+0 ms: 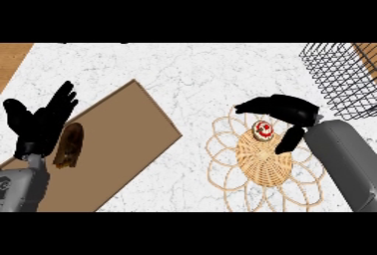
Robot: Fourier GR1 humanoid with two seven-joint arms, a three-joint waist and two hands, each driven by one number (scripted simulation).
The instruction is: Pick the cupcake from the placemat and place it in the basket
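Here the cupcake (264,129) is seen on the upper part of the woven placemat (264,162), bracketed by the right hand (288,110), whose fingers curve above it and whose thumb drops beside it; contact seemingly is not yet made. The wire basket (340,77) lies up and right, nearest that hand. The left hand (40,122) is held open at the left edge.

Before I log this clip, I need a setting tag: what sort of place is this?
Most likely a kitchen counter: a white marbled countertop carrying a wooden board, a woven placemat with a cupcake on it, and a black wire basket.
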